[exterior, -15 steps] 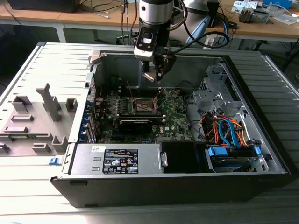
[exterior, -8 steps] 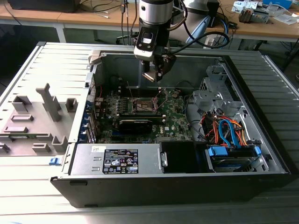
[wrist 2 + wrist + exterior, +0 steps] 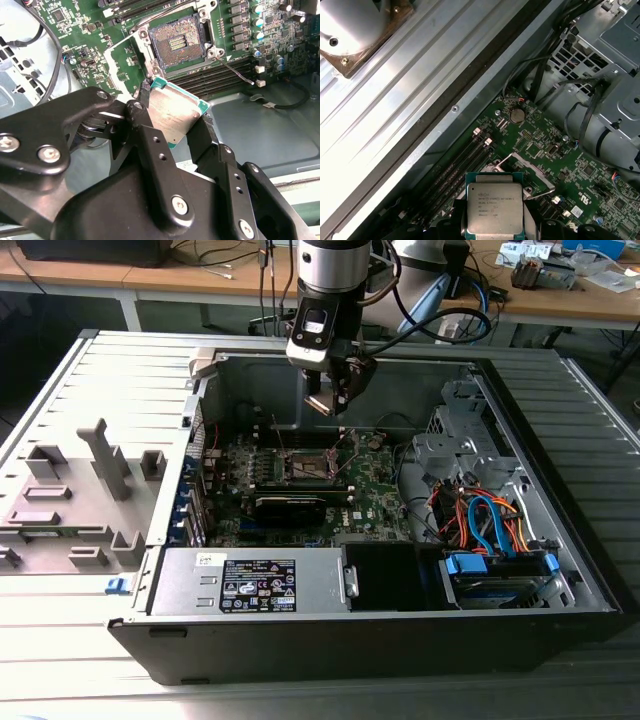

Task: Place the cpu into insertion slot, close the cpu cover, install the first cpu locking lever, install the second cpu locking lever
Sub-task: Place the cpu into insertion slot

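Second wrist view is your best look here: the gripper [image 3: 175,117] has its two black fingers [image 3: 145,107] pinched in on opposite edges of the cpu [image 3: 172,112], so it's clamped on the chip and nothing else. The cpu is square, so you don't really get a long axis. It's tilted, not level, with its silver lid facing that camera, a thin green border around the lid, and one corner aimed toward the insertion slot [image 3: 176,45]. It's clear of the insertion slot, up in the air and not touching it. The slot's brownish-gold contact field is fully exposed inside its silver rim. A thin wire locking lever [image 3: 235,70] sticks out from one corner of the slot, angled away from it. In the first wrist view you see the cpu [image 3: 495,207] lid-on, printed side toward the camera, with the cpu cover [image 3: 532,170] past it as a thin silver frame lifted off the slot. In the exterior view the gripper [image 3: 335,400] hangs inside the open computer case [image 3: 560,540], above the insertion slot [image 3: 308,464] and a bit toward the case's back wall from it. The slot sits on the green motherboard [image 3: 375,490], with a long black card [image 3: 290,505] just beside it on the near side.
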